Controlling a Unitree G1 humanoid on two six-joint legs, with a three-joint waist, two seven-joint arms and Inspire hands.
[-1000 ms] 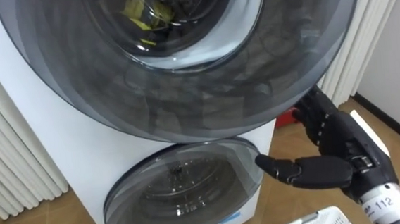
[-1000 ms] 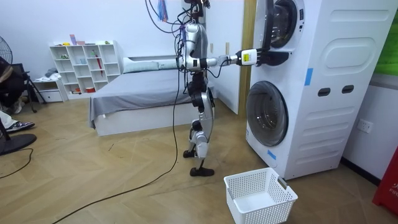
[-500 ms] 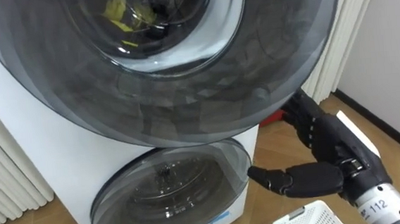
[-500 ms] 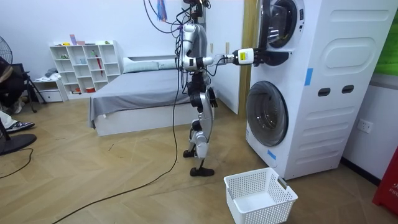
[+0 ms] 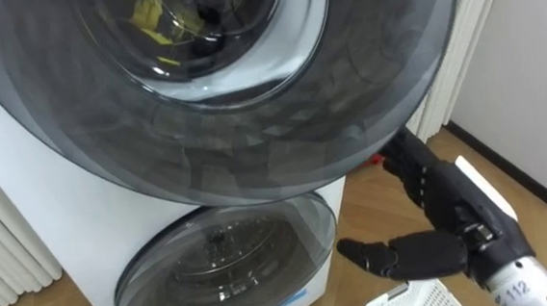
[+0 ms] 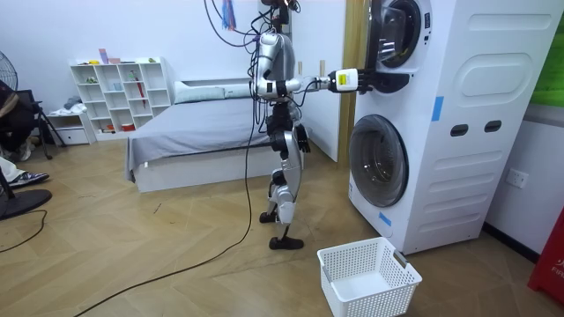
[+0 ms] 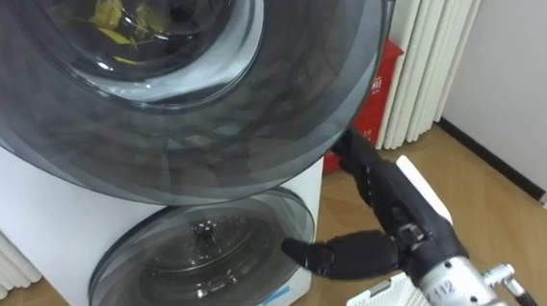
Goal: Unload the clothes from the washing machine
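Bedroom, wood floor, robot stood facing two stacked white machines | upper washing machine [image 6: 441,53]: yellow and dark clothes [image 5: 163,16] lay inside the drum, seen through the door [image 5: 254,145] glass | right hand [image 5: 451,213] at the door's lower right rim, grip could not be told | white basket [image 6: 368,277] on the floor, near right.

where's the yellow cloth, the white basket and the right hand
yellow cloth [image 5: 155,15]: left eye view, its bunched middle
white basket [image 6: 381,296]: room view, its front wall
right hand [image 5: 457,219]: left eye view, the middle of the hand
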